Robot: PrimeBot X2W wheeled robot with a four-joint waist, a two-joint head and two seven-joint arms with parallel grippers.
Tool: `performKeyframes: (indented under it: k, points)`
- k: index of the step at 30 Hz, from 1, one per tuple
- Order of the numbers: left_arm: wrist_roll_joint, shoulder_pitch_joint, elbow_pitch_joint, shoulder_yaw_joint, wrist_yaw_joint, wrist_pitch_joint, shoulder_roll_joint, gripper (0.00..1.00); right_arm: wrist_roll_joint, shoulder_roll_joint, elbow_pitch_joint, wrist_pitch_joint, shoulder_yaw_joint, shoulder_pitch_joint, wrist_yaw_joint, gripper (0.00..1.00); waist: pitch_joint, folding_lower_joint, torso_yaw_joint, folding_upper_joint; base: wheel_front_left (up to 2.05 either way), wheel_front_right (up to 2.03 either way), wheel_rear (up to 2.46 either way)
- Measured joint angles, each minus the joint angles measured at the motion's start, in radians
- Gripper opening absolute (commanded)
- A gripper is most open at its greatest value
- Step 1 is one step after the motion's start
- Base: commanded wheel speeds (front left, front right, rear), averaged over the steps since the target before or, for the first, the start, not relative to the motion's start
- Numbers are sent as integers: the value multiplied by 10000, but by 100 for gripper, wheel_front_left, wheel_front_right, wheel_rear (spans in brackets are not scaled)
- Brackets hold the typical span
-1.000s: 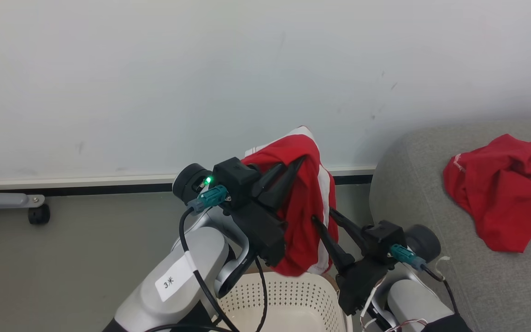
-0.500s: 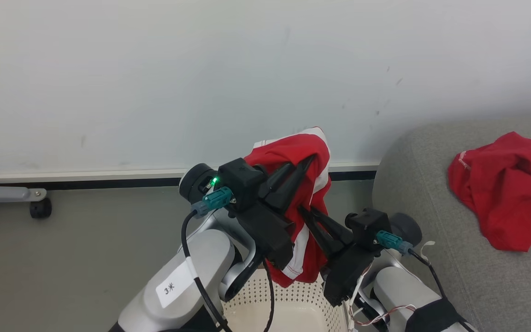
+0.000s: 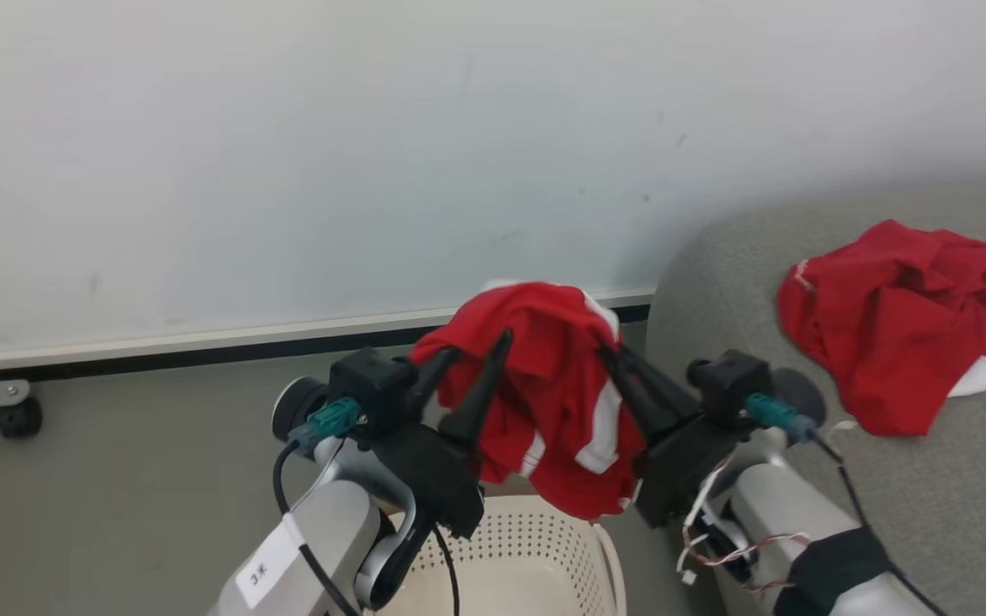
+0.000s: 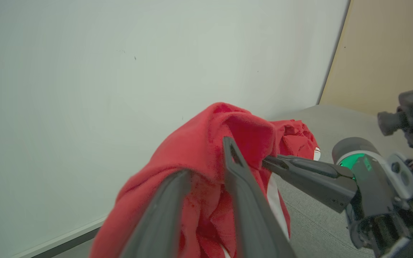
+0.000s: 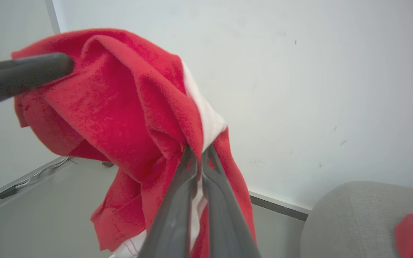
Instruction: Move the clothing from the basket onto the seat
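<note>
- Your right gripper (image 3: 611,352) pinches the held garment (image 3: 557,376), which hangs just above the basket (image 3: 604,547) rim.
- Your left gripper (image 3: 482,344) has its fingers apart, with cloth draped over them.
- The seat (image 3: 715,291) edge is close on your right, and the second garment (image 3: 895,316) lies on the seat.

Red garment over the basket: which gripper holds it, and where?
The right gripper pinches the red garment at a fold beside its white stripe; the left gripper's fingers are parted, cloth draped over them.

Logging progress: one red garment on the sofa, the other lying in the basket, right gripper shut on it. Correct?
Not in the basket: the head view shows the second garment held up above the basket, right gripper shut on it. The first garment is on the sofa.
</note>
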Motion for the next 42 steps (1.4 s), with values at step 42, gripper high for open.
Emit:
performKeyframes:
  k: [42]
  points:
    - [196, 1778, -796, -943, 295, -431, -215, 100, -284, -3990, -3860, 155, -2497, 526, -966, 0, 746, 0, -3651, 0, 0, 0, 0]
